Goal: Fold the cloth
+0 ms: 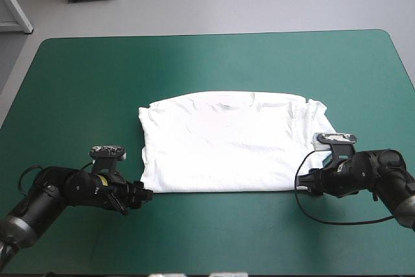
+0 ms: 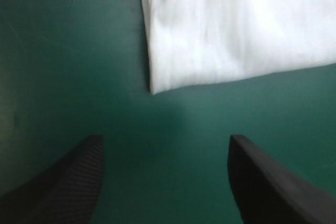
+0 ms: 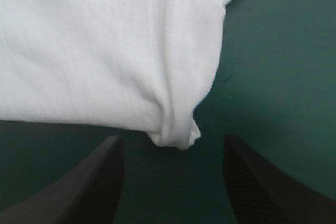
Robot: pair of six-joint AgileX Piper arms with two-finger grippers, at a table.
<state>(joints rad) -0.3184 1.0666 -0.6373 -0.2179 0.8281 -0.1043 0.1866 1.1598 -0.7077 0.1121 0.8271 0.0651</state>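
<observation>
The white T-shirt (image 1: 230, 142) lies flat in the middle of the teal-green table, folded into a wide rectangle with its collar toward the far edge. My left gripper (image 1: 146, 194) sits low at the shirt's near left corner (image 2: 155, 88), open, the corner a short way ahead of its fingers (image 2: 79, 177). At the near right corner (image 3: 178, 139) my right gripper (image 1: 306, 186) is open too, the bunched corner just ahead of and between its fingers (image 3: 94, 179). Neither gripper touches the cloth.
Bare teal-green cover (image 1: 214, 63) surrounds the shirt on all sides, with a wide strip toward the far edge and a narrower one (image 1: 227, 231) along the near edge.
</observation>
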